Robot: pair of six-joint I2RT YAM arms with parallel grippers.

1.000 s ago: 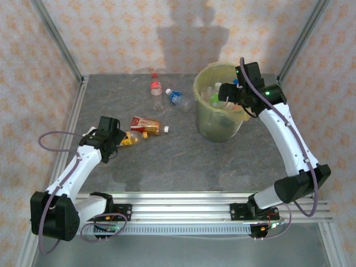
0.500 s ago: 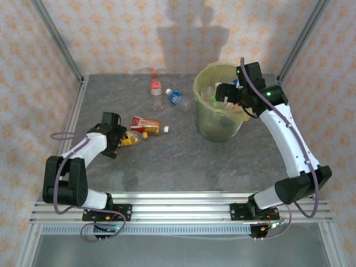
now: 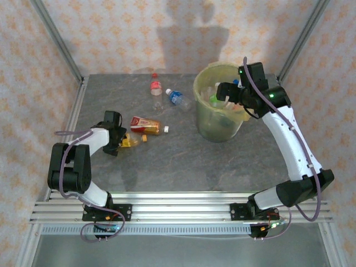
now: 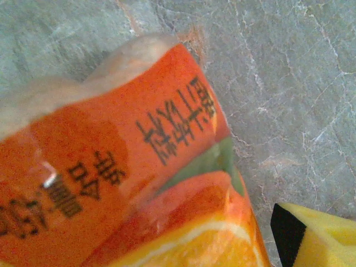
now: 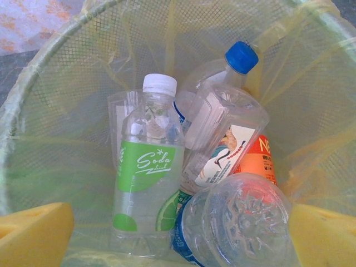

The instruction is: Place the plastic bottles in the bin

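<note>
Right gripper [image 3: 221, 93], jaws wide apart and empty, above the bin [image 3: 218, 129] near the far right corner of the tabletop [image 3: 183, 164]. Inside the bin lie plastic bottles, among them a green-labelled soda bottle [image 5: 146, 183]. Left gripper [image 3: 120, 139] at the orange-labelled bottle [image 4: 111, 167] near the left edge; its jaws are closing but do not grip yet.
</note>
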